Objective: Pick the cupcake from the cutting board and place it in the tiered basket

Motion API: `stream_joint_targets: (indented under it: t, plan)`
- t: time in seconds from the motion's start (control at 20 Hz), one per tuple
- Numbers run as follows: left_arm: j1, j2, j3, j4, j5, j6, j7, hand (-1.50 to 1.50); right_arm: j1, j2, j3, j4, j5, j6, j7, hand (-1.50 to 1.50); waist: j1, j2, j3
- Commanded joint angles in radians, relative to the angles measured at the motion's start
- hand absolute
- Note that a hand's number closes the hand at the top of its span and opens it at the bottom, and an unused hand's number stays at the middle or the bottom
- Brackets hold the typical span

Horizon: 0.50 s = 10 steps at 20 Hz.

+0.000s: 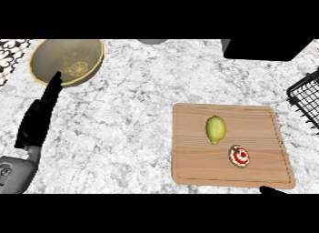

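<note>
The cupcake [240,156], round with red and white icing, lies on the wooden cutting board [192,154] toward its near right part. A yellow-green lemon [216,129] lies just beyond it on the same board. The black wire tiered basket [314,101] shows at the right edge. My left hand [39,113] stands at the left with straight fingers pointing away, holding nothing. Only a black fingertip of my right hand [271,190] peeks in at the lower edge, just below the board's near right corner.
A tan bowl [61,54] with a lemon slice print sits at the far left, close to my left fingertips. A black box-like object [266,49] stands at the far right. Patterned tiles border the marble counter on the left.
</note>
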State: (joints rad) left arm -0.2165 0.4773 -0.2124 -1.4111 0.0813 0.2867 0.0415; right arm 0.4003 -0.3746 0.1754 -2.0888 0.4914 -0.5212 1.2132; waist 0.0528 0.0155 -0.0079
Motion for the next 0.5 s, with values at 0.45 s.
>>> stream_joint_targets:
  t: [0.45]
  plan:
    - [0.01, -0.012, 0.031, 0.014, 0.002, -0.008, 0.0, 0.0, -0.189, 0.201, 0.012, 0.113, 0.196, 0.22, 0.275, -1.5, -0.028, -0.01, 0.003]
